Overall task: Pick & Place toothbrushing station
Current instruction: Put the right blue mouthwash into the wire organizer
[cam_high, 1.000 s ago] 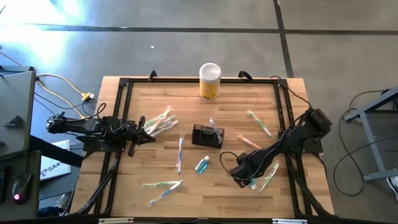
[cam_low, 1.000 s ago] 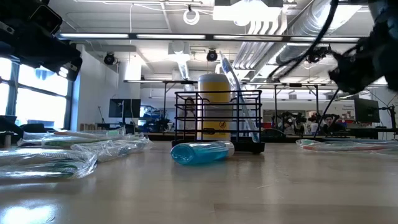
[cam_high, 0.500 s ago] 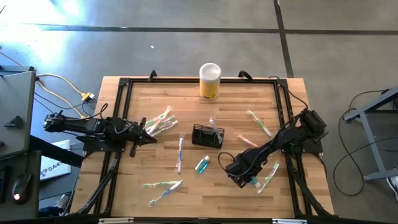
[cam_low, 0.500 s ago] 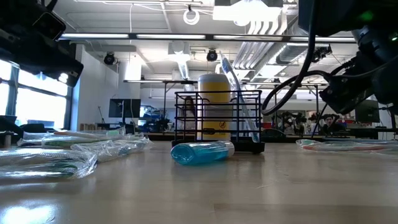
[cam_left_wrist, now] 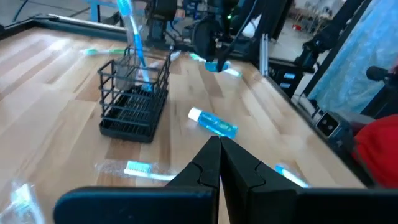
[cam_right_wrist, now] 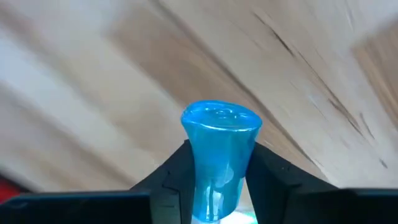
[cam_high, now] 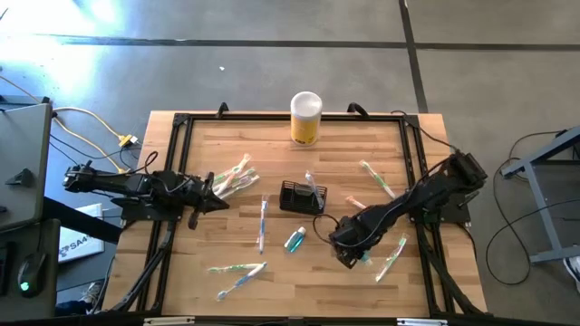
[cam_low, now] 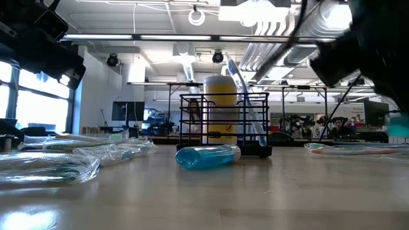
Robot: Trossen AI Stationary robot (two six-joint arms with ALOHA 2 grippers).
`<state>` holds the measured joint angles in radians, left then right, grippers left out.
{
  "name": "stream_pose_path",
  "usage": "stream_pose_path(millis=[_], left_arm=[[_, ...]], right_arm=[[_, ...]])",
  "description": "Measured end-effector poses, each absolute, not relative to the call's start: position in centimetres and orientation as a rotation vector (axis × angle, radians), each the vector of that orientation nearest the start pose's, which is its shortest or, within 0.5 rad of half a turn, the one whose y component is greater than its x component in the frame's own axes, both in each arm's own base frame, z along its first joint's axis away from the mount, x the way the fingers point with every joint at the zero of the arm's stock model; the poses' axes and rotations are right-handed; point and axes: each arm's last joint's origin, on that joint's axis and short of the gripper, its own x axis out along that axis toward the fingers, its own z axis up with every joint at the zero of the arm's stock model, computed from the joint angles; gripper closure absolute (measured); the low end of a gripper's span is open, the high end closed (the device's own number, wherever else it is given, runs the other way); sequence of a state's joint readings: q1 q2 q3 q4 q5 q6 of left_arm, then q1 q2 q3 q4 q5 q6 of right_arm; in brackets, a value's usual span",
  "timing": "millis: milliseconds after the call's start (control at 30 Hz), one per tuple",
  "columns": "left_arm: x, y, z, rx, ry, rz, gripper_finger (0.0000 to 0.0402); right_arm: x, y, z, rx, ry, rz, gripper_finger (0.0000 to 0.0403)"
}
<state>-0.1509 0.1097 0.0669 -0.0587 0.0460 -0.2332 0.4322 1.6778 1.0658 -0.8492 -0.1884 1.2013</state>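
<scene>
The toothbrushing station, a black wire-mesh caddy [cam_high: 302, 196] [cam_low: 223, 121] [cam_left_wrist: 132, 99], stands mid-table with a toothbrush leaning upright in it. My right gripper [cam_high: 355, 253] [cam_right_wrist: 219, 163] hovers near-right of the caddy, shut on a small blue tube [cam_right_wrist: 221, 134] [cam_left_wrist: 214, 65]. My left gripper [cam_high: 214, 192] [cam_left_wrist: 219, 158] waits shut at the table's left, pointing level toward the caddy. A second blue tube [cam_high: 294, 239] [cam_low: 206, 156] lies on its side just in front of the caddy. My right gripper pinches the blue tube's body [cam_right_wrist: 214, 186] between its two fingers [cam_right_wrist: 171, 174]. The tube's flared end [cam_right_wrist: 221, 118] sticks out past the fingertips. The fingers point steeply down from above. The tube hangs below them, lifted clear of the wood.
Wrapped toothbrushes lie scattered: at the left [cam_high: 231, 177], mid-table [cam_high: 263, 222], near left [cam_high: 237, 274], far right [cam_high: 376, 178] and near right [cam_high: 391, 256]. A yellow cylinder with a white lid [cam_high: 305, 118] stands at the far edge. A black frame [cam_high: 177, 136] borders the table.
My right gripper has risen a little and shifted toward the caddy, rolling its wrist. The blue tube that lay under it has come up off the table with it.
</scene>
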Motion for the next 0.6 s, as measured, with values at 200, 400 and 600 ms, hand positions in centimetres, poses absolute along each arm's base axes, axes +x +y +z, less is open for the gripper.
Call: stream_pose_path(millis=[200, 400, 600], left_arm=[[10.2, -1.9, 18.4, -0.266, -0.116, -0.297, 0.0402], [10.1, -2.6, 20.0, -0.255, -0.289, -0.382, 0.0402], [11.3, -3.6, 22.3, -0.246, -0.249, -0.443, 0.0402]], right_arm=[[28.2, 13.1, 24.2, 0.529, 1.146, -0.295, 0.0299], [30.8, 13.8, 28.2, 0.217, 0.766, -0.114, 0.0299], [32.2, 13.6, 29.7, 0.050, 0.597, -0.007, 0.0299]])
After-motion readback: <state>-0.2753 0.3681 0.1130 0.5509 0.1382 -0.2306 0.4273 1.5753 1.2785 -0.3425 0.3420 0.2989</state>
